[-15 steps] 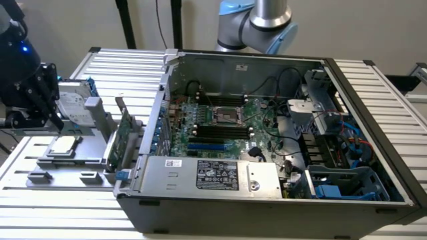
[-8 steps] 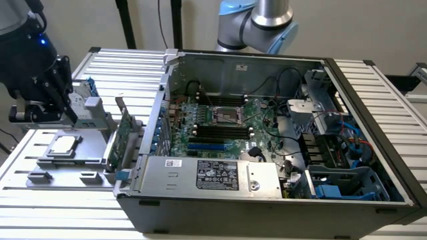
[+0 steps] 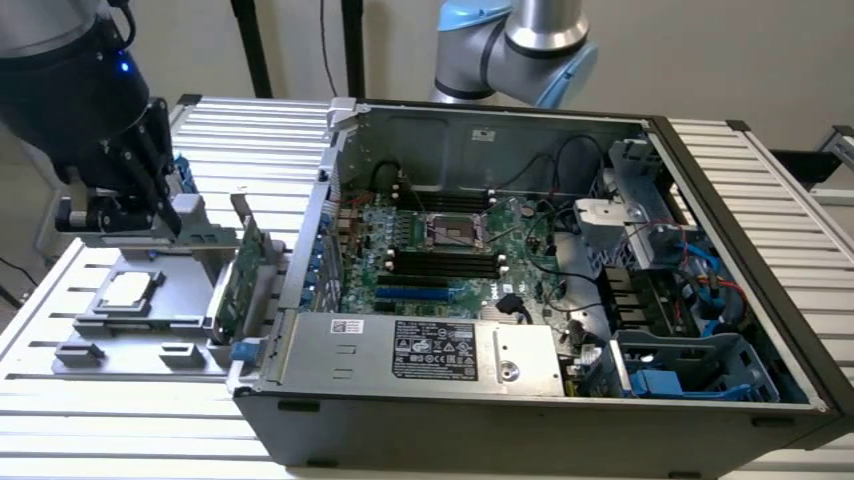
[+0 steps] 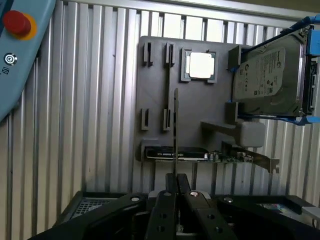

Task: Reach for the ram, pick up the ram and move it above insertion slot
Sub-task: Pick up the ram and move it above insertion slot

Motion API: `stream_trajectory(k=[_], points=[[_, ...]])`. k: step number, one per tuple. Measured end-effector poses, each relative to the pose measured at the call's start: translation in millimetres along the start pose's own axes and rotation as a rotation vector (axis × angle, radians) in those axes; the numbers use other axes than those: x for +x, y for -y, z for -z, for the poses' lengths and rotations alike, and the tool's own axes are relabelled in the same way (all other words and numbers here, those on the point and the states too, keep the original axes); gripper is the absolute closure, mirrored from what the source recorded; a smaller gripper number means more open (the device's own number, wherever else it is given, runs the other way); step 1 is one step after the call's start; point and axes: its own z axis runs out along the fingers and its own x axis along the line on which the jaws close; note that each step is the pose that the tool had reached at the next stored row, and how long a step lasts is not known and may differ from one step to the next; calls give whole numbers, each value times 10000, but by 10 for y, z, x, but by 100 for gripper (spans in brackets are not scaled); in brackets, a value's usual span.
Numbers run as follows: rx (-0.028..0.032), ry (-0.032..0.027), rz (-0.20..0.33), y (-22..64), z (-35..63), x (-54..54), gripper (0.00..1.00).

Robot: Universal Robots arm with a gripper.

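The ribbed tabletop [image 3: 120, 410] carries the open computer case [image 3: 534, 260] and, on the exterior view's left, a grey holder tray [image 4: 150, 85]. The expansion card [image 3: 247, 280] stands at the tray edge near the case. The gripper [image 4: 175, 192] hangs over the tray, its fingers [image 4: 162, 210] clamped on the ram [image 4: 175, 130], seen edge-on.

place: robotics lab | evidence: open computer case [image 3: 534, 300], ribbed aluminium table [image 3: 120, 420], parts fixture [image 4: 155, 90]
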Motion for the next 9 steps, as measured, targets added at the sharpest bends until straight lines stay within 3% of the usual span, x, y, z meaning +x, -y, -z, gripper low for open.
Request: stream_trajectory(k=[9], points=[[2,16,2,231,183,-58,88]])
